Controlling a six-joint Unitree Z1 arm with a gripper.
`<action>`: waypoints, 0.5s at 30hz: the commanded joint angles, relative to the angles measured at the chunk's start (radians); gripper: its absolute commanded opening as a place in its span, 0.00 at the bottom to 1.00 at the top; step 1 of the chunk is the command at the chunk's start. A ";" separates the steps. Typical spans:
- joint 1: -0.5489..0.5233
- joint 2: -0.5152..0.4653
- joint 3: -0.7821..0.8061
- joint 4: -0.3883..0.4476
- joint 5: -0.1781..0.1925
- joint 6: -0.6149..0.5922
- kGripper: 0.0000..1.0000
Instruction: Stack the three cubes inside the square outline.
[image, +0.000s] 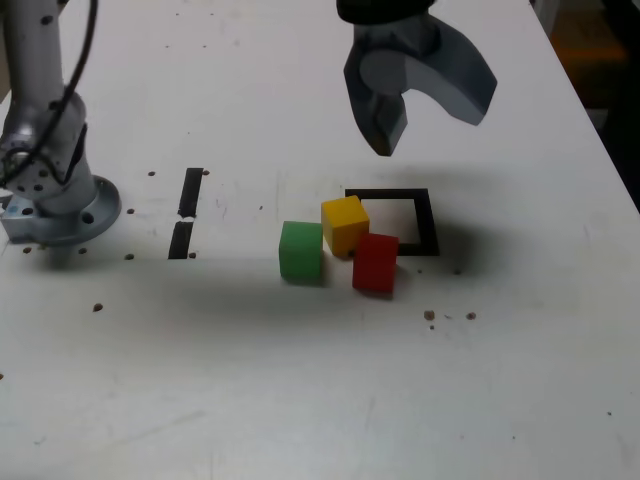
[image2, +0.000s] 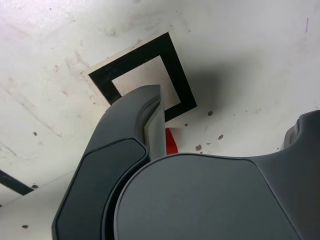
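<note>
In the exterior view the three cubes lie close together on the white table. The green cube (image: 300, 250) is furthest to that view's left, the yellow cube (image: 345, 224) is in the middle, and the red cube (image: 376, 262) is nearest the camera. The yellow one covers the left side of the square outline (image: 425, 222) and the red one sits at its near left corner. My gripper (image: 430, 125) hangs open and empty in the air above the outline's far side. In the wrist view the square outline (image2: 176, 75) shows past one finger (image2: 150, 112), with a sliver of the red cube (image2: 171, 142).
The arm's base (image: 55, 200) stands at the exterior view's left. Two short black tape strips (image: 186, 215) lie between it and the cubes. Small dark specks dot the table. The table's edge (image: 600, 130) runs along that view's right.
</note>
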 joint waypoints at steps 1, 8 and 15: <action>0.002 0.018 -0.002 -0.006 -0.005 0.001 0.93; 0.002 0.060 0.016 -0.025 -0.034 0.001 0.93; -0.005 0.077 0.048 -0.037 -0.064 0.001 0.93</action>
